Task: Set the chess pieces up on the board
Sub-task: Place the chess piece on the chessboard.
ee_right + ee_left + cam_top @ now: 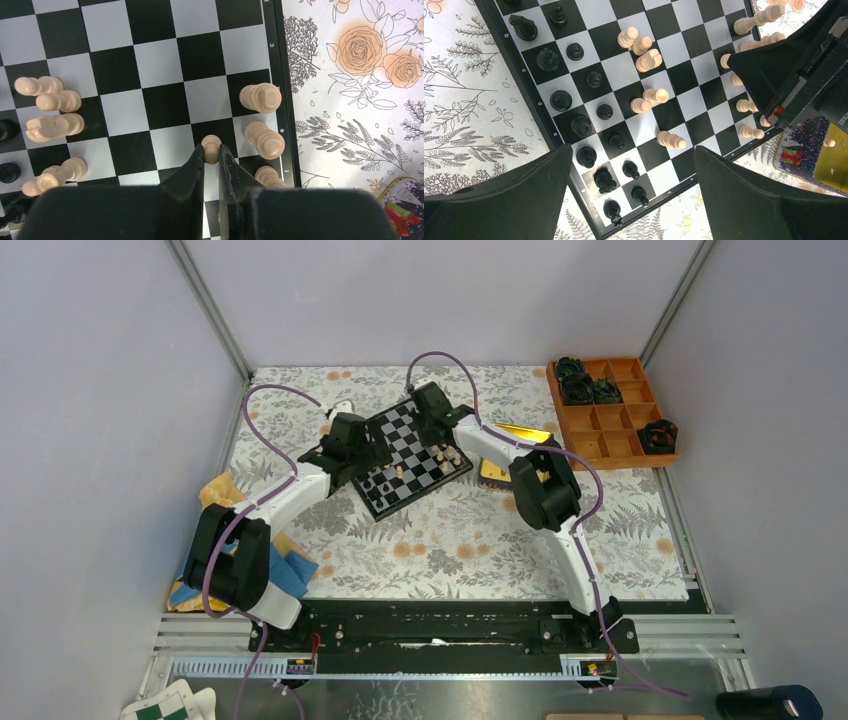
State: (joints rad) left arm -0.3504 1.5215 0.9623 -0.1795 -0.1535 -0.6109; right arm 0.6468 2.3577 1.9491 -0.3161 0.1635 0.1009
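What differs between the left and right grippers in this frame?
The left gripper is open wide and holds nothing; the right gripper is shut on a tan pawn. The left gripper hangs high over the side of the board where the black pieces stand; the right gripper sits low on the tan side, near the rim. Both point down at the same board.

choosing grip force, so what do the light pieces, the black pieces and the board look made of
Light pieces: likely turned wood, matt pale tan with rounded collars, though plastic is possible. Black pieces: smooth, slightly glossy with small highlights; painted wood or plastic, cannot tell. Board: hard, flat, printed squares and black rim, probably plastic.
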